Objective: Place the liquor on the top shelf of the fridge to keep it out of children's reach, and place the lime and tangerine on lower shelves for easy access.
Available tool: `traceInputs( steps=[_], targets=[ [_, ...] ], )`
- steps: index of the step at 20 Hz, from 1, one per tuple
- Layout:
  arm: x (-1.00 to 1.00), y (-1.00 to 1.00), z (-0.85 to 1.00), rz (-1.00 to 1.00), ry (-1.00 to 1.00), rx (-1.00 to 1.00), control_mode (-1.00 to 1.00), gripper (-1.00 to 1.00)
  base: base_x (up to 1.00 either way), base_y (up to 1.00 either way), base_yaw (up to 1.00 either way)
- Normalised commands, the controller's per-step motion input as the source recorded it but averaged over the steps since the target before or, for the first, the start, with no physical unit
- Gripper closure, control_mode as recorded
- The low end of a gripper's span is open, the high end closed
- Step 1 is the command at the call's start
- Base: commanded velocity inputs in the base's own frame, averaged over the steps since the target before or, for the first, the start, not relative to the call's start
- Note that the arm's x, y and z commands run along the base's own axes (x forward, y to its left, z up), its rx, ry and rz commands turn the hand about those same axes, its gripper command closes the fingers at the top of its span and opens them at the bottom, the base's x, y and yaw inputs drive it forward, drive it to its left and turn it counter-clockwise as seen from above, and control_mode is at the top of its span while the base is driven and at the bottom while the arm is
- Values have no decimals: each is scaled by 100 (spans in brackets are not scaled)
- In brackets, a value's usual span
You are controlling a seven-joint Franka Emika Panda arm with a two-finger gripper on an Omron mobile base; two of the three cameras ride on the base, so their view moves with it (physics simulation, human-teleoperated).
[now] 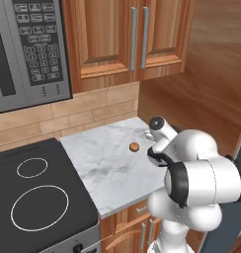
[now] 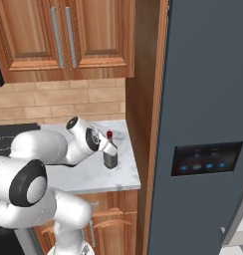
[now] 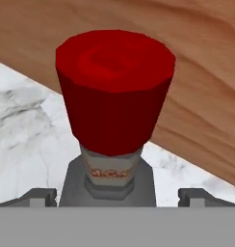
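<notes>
Presently, item one: gripper (image 3: 117, 195), jaws spread wide apart and clamped on nothing, its two dark fingertips (image 3: 38, 197) standing either side of the bottle's shoulders. Item two: liquor (image 3: 114, 116), upright on the marble counter (image 1: 107, 163), directly ahead of the gripper and between its fingers, red cap close to the camera; in the right base view the bottle (image 2: 110, 152) sits just under the hand. Item three: tangerine (image 1: 134, 147), on the same counter, to the gripper's left and apart from it. Item four: fridge (image 2: 203, 99), dark grey, blue-lit panel, to the gripper's right, beyond a wooden side panel (image 2: 143, 99).
</notes>
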Motion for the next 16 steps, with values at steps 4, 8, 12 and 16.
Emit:
traceInputs(
  steps=[4,8,12,16],
  targets=[
    [22,-7,-19,-2,0,0,-100,-100,0,0,0],
    [24,-7,-18,-1,0,0,-100,-100,0,0,0],
    [23,-3,-19,-1,0,0,-100,100,0,0,0],
    [13,-4,-19,0,0,0,-100,100,0,0,0]
  ],
)
